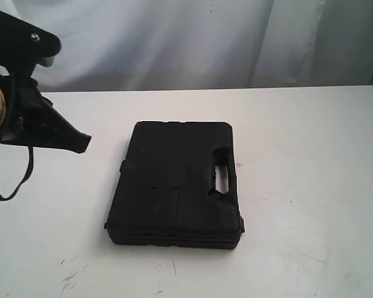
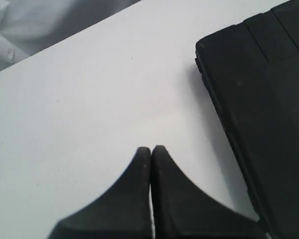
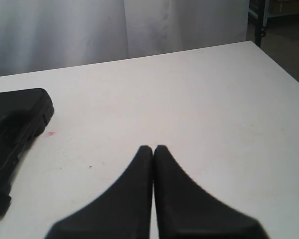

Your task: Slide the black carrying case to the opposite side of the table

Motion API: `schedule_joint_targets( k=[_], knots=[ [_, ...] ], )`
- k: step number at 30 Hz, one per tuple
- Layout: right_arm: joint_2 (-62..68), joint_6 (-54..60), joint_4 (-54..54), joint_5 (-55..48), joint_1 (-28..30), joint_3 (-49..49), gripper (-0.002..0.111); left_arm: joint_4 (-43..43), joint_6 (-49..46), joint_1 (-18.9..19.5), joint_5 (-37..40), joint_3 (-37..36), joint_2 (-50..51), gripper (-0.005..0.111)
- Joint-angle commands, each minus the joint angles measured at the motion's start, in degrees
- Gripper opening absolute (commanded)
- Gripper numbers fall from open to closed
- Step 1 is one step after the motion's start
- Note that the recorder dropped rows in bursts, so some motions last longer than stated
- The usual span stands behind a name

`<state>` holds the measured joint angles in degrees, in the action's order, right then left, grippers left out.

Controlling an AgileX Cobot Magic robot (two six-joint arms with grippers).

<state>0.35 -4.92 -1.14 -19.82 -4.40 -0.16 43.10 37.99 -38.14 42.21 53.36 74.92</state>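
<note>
The black carrying case (image 1: 177,183) lies flat in the middle of the white table (image 1: 311,143), its handle cutout (image 1: 222,177) on the right side. My left gripper (image 1: 84,144) hangs at the left, a short way off the case's left edge, shut and empty. In the left wrist view its tips (image 2: 152,148) meet above bare table, with the case (image 2: 261,114) beside them. My right gripper (image 3: 153,148) is shut and empty over bare table; the case's corner (image 3: 17,119) shows off to one side. The right arm is out of the exterior view.
A white curtain (image 1: 193,37) hangs behind the table's far edge. Dark scuff marks (image 1: 71,276) mark the near left of the tabletop. A small pink spot (image 1: 239,164) sits just right of the case's handle. The table's right corner (image 3: 254,45) borders dark floor.
</note>
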Motion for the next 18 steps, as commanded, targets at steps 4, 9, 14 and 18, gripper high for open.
schedule_joint_targets(
  k=[4,9,14,18],
  knots=[
    [-0.35,0.28,-0.23,0.14,0.46,0.16,0.0,-15.62,0.9,15.85,-15.46,-12.55,-14.97,0.0],
    [-0.35,0.28,-0.23,0.14,0.46,0.16,0.0,-20.33,0.78,25.83,-17.72,-20.77,-28.0,0.0],
    [-0.35,0.28,-0.23,0.14,0.46,0.16,0.0,-20.33,0.78,33.79,-18.01,-27.08,-41.24,0.0],
    [-0.35,0.28,-0.23,0.14,0.46,0.16,0.0,-20.33,0.53,37.92,-18.01,-31.37,-49.26,0.0]
  ],
)
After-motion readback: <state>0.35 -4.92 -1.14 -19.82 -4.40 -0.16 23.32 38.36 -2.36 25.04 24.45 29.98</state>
